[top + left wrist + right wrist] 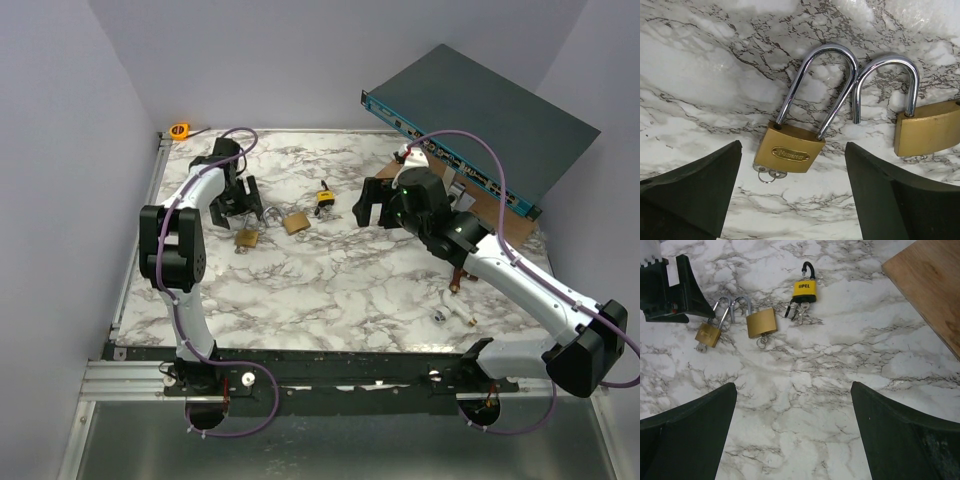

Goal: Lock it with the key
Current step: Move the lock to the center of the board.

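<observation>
Item: brass padlock (790,152), key (769,174) in base, flat on table (690,75) under parted left claw (243,208), nothing held; right claw (792,385) parted too; risk: closing may snag adjoining padlock (927,127), shackles touching

The yellow padlock (804,288) reads roughly "OPEL"; the brass padlock (790,152) bears unreadable script.

My gripper (792,388) is spread wide w/ nothing in it, over the marble table (850,355). Left brass padlock (708,334) & right brass padlock (761,322) lie side by side. Yellow padlock (804,289) w/ keys (797,312) is nearby, wood board (932,290) top right.
</observation>
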`<state>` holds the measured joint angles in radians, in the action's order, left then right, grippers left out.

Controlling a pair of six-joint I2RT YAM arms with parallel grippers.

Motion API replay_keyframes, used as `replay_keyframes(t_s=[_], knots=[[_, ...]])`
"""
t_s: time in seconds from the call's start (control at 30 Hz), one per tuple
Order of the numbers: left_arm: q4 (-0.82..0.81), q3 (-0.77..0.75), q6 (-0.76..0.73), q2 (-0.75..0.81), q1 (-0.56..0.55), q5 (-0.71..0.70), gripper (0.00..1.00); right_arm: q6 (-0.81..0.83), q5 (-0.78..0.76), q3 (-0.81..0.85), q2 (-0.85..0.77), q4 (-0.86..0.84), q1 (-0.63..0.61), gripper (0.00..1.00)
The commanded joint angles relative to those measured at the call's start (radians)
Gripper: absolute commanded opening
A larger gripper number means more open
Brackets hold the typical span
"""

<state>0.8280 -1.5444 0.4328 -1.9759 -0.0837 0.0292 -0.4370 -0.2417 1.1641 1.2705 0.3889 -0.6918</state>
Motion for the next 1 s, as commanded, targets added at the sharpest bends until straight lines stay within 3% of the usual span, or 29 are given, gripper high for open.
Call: replay_keyframes(t_s=[0.0,0.17,0.47,0.67,0.8,0.97], knots=[[0.007,-0.016,-0.079,-0.017,-0.001,-0.003,0.84,0.003,0.019,-0.008,-0.027,-0.026,0.002,1.0],[0.115,-0.104,-0.08,-0.064,-0.026,-0.021,0.98,0.002,0.022,-0.012,-0.032,-0.029,0.002,1.0],[0.061,-0.09,0.063,-0.049,-0.024,0.131,0.98,0.016,0.039,-0.008,-0.032,-0.036,0.002,1.0],[0.043,-0.113,0.166,-0.07,0.001,0.138,0.98,0.021,0.036,-0.01,-0.058,-0.022,0.002,1.0],[-0.004,-0.082,0.197,-0.049,0.024,0.211,0.98,0.021,0.033,-0.015,-0.066,-0.022,0.002,1.0],[-0.211,0.037,0.341,-0.019,0.057,0.448,0.98,0.02,0.046,-0.005,-0.056,-0.02,0.002,1.0]])
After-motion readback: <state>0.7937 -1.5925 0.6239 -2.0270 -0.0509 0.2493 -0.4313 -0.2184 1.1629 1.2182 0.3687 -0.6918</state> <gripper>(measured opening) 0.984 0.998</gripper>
